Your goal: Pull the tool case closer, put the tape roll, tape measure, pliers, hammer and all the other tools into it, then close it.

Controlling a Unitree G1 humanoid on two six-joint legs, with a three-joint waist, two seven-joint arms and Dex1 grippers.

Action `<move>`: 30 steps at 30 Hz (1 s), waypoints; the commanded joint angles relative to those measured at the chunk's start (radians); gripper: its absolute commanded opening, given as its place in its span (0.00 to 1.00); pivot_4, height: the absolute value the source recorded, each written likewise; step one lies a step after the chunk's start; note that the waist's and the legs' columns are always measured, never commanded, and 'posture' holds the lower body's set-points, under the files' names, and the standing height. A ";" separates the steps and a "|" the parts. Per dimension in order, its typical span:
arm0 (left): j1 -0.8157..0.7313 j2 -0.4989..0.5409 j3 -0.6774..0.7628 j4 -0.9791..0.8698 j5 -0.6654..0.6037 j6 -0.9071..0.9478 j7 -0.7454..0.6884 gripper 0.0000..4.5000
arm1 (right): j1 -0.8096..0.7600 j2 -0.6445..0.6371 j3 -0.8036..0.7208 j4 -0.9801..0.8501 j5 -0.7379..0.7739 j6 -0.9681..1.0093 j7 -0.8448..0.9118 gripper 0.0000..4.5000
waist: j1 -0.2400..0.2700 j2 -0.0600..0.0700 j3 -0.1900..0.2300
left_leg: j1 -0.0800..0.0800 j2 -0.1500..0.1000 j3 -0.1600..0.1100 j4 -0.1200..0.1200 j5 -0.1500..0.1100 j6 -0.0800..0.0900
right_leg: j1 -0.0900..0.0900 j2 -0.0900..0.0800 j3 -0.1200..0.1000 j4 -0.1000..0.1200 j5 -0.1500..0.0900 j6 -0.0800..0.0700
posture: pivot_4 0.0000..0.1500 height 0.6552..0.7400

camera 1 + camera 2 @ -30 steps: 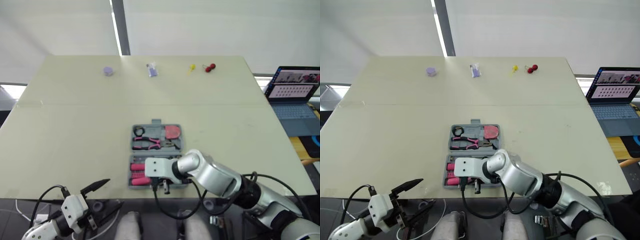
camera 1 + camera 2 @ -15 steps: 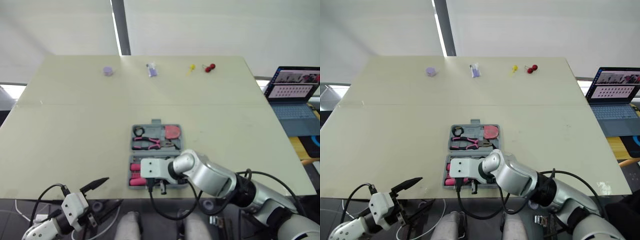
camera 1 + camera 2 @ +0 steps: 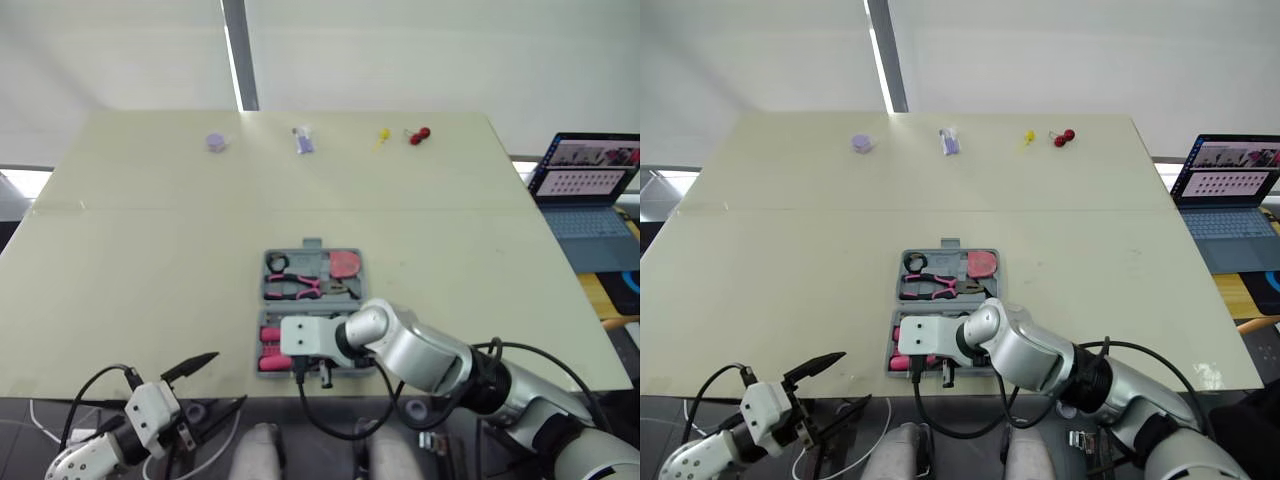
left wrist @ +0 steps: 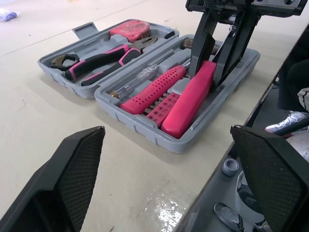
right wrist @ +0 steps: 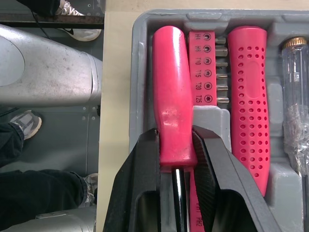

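**Right gripper clamped on screwdriver handle inside open tool case**

The tool case [image 3: 312, 312] lies open and flat at the lower centre of the frame, near the front edge of the table [image 3: 150, 250]; both grey halves face up, one behind the other.

The rear half holds the black tape roll [image 3: 277, 263], the pink-handled pliers [image 3: 295, 287] and the pink tape measure [image 3: 345, 264].

The front half holds a pink-handled screwdriver, a pink bit holder [image 5: 198, 67], the hammer with its perforated pink handle [image 5: 248, 96] and a clear-handled screwdriver [image 5: 297, 96], all lying side by side in their recesses.

The right gripper [image 5: 175, 140] stands over the front half of the case; its two black fingers [image 5: 140, 183] are pressed against either side of the screwdriver's smooth pink handle, pinching it where the handle meets the black shank; the handle lies in its recess beside the bit holder.

The left gripper [image 3: 225, 382] sits at the lower left of the frame, at the table's front edge and well apart from the case; its fingers are spread wide and hold nothing.

Along the far edge of the table, in the upper part of the frame, lie a purple item [image 3: 216, 142], a small packet [image 3: 304, 140], a yellow item [image 3: 383, 134] and a red item [image 3: 420, 134]; an open laptop [image 3: 590, 195] stands off the table at the right edge of the frame.
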 commanded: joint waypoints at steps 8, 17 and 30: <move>-0.006 0.001 -0.001 0.012 0.008 -0.027 0.006 1.00 | -0.023 0.006 -0.021 -0.031 0.015 0.000 0.007 0.71 | 0.000 0.000 0.000 | 0.000 0.000 0.000 0.000 0.000 0.000 | 0.000 0.000 0.000 0.001 0.000 0.000 | 1.00 1.00; -0.017 0.003 -0.003 0.011 0.008 -0.022 0.008 1.00 | 0.052 -0.017 -0.196 0.011 0.084 -0.215 0.009 0.99 | 0.001 -0.002 -0.001 | 0.000 0.000 0.001 0.001 0.000 0.000 | 0.000 0.000 0.000 0.002 0.000 0.000 | 1.00 1.00; -0.031 0.005 -0.030 0.015 0.008 -0.035 -0.008 1.00 | 0.355 0.017 -0.426 0.265 0.280 -0.590 0.146 0.01 | 0.001 -0.004 -0.002 | 0.001 0.000 0.002 0.002 0.000 0.000 | 0.000 0.001 0.001 0.005 0.000 0.000 | 1.00 1.00</move>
